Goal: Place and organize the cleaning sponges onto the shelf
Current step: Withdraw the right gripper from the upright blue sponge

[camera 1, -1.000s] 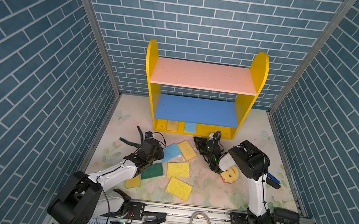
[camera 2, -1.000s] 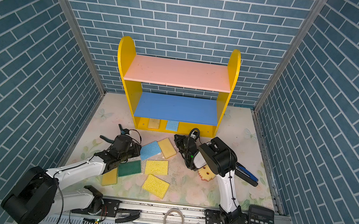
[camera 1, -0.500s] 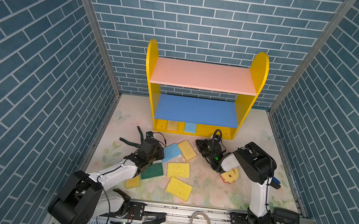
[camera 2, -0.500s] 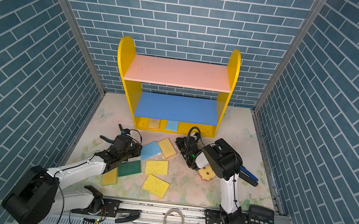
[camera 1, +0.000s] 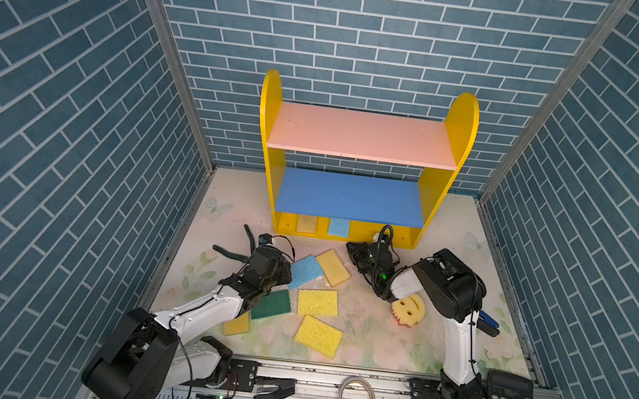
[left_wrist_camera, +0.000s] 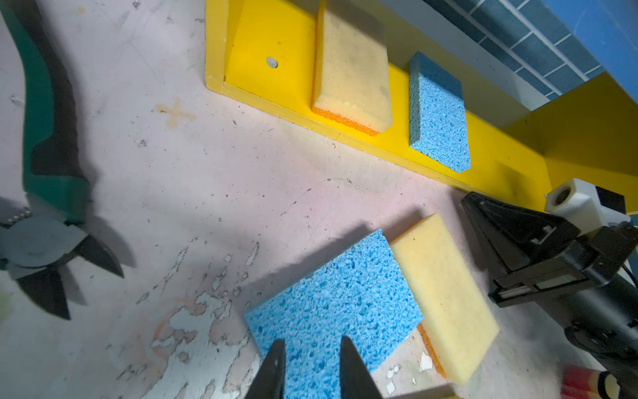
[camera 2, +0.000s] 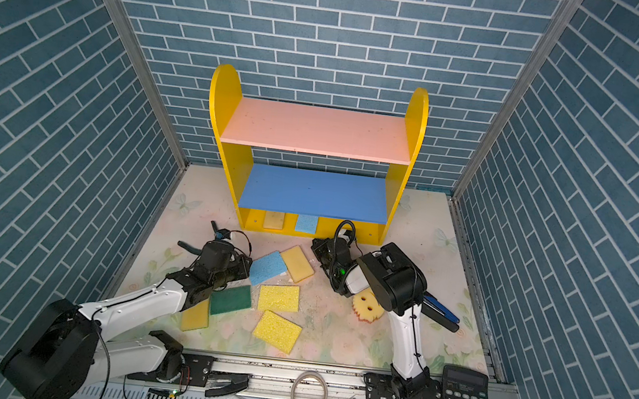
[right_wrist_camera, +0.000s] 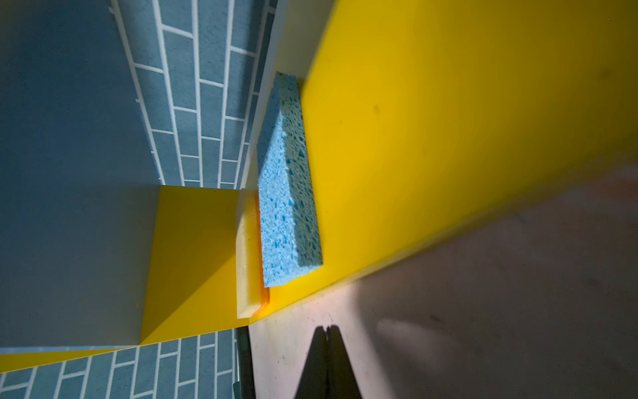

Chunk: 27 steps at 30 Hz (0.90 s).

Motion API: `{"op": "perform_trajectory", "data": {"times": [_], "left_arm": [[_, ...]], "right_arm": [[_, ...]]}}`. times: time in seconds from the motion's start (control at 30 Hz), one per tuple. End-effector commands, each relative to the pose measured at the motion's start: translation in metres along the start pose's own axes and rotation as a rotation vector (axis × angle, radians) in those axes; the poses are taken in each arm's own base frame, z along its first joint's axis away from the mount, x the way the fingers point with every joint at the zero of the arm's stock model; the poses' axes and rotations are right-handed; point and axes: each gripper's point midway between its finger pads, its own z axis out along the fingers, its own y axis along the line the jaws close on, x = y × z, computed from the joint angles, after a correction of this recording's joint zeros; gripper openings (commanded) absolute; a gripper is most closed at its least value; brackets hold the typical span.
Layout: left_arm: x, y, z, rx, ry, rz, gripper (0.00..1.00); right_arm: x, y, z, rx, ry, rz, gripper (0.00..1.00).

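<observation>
Very little has shifted over the last second. The left claw (left_wrist_camera: 312,342) sits where it was, its fingers a little apart over the near edge of the blue sponge (left_wrist_camera: 338,304) at the lower middle of the wrist picture, and nothing looks lifted. The right arm's elbow has swung out and back a touch. The right claw (right_wrist_camera: 328,328) is closed on nothing, low by the front right of the shelf (camera 1: 461,122). So the count is unchanged. Two pads lie flat on the yellow base board (left_wrist_camera: 276,31), a shelved tan pad (left_wrist_camera: 352,69) and a shelved blue pad (left_wrist_camera: 438,114), near each other but apart. Seven more wait on the worktop (camera 1: 375,338), and the pink and blue boards are bare. I judge the blue sponge to be the next pick. It is an open-pored flat rectangle, and the tan sponge (left_wrist_camera: 445,304) against its side is finer foam with an orange scouring layer beneath. Low in the centre of a top view lie a green-topped sponge (camera 1: 273,303) and coarse yellow sponges (camera 1: 318,302). To their right is a round, scalloped smiley sponge (camera 1: 408,308). The shelf is smooth painted board.
</observation>
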Motion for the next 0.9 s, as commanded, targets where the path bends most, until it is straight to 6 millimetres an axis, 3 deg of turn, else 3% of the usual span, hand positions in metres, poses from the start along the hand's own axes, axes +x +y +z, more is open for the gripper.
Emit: {"op": "perform_trajectory", "data": {"times": [0.0, 0.17, 0.57, 0.87], "left_arm": [[0.005, 0.008, -0.001, -0.023, 0.006, 0.009, 0.29], [0.006, 0.011, -0.003, -0.032, 0.009, 0.014, 0.29], [0.006, 0.011, -0.002, -0.038, 0.015, 0.014, 0.29], [0.008, 0.012, 0.001, -0.044, 0.023, 0.015, 0.29]], "right_arm": [[0.011, -0.075, 0.006, 0.178, 0.020, 0.013, 0.00], [0.012, -0.090, 0.010, 0.205, 0.006, 0.053, 0.00], [0.004, -0.090, 0.017, 0.219, -0.035, 0.050, 0.00], [-0.002, -0.101, 0.005, 0.278, -0.073, 0.044, 0.00]]}}
